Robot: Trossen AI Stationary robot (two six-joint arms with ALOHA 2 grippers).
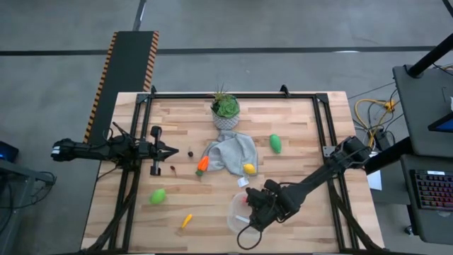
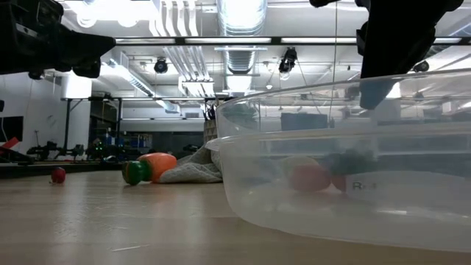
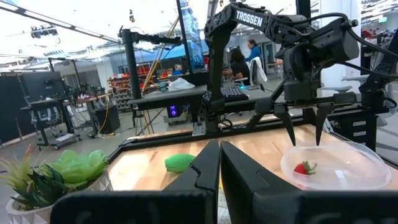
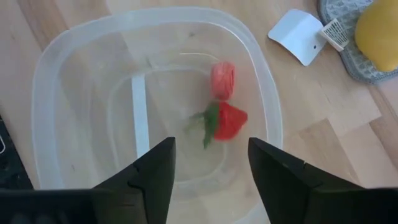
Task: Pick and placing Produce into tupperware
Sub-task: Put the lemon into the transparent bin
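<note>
Nearest the low camera sits the tub (image 2: 346, 184), its clear wall filling the right of that view, with two red pieces blurred behind the plastic. From the right wrist they read plainly: a strawberry (image 4: 229, 121) with a green leaf cap and a smaller red berry (image 4: 222, 78), touching, both lying on the tub's floor. A white stick-shaped piece is also inside.

Directly above the tub hangs the right gripper (image 4: 210, 163), fingers apart and empty; the left wrist view shows its two tips (image 3: 290, 129) poised just over the rim. I judge a drop has been made and the arm is free for the next piece.

At the table's left side waits the left gripper (image 1: 168, 150), its fingers pressed together with nothing between them.

Most of the work remains. Still out on the table are a green oval (image 1: 158, 196) near the left front, a small carrot (image 1: 186, 221) near the front edge, a larger carrot (image 1: 202, 165) against the grey cloth (image 1: 230, 152), a lemon (image 1: 249, 168) on the cloth's near edge, another green piece (image 1: 275, 144) to the right of the cloth, and a tiny red berry (image 2: 57, 174) farther left. A potted plant (image 1: 225, 111) stands at the back, and a small white scrap (image 4: 300, 35) lies just beside the tub.

By count, three pieces are in and roughly six are left.
</note>
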